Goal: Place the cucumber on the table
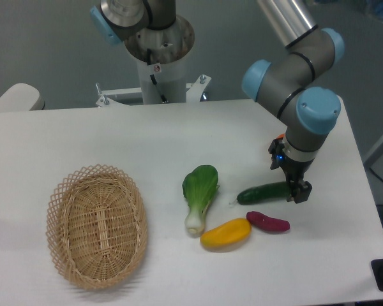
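Note:
The dark green cucumber (pixel 263 193) lies level on the white table (pixel 83 140), its thin stem tip pointing left. My gripper (pixel 293 190) comes down from above at the cucumber's right end. Its dark fingers (pixel 300 191) are open above that end, so the gripper is not holding the cucumber. The very end of the cucumber is hidden behind the fingers.
A leafy bok choy (pixel 199 196) lies left of the cucumber. A yellow fruit (pixel 225 233) and a small purple vegetable (pixel 268 222) lie just in front of it. An oval wicker basket (pixel 96 224) stands at the front left. The arm's base (pixel 158 57) is at the back.

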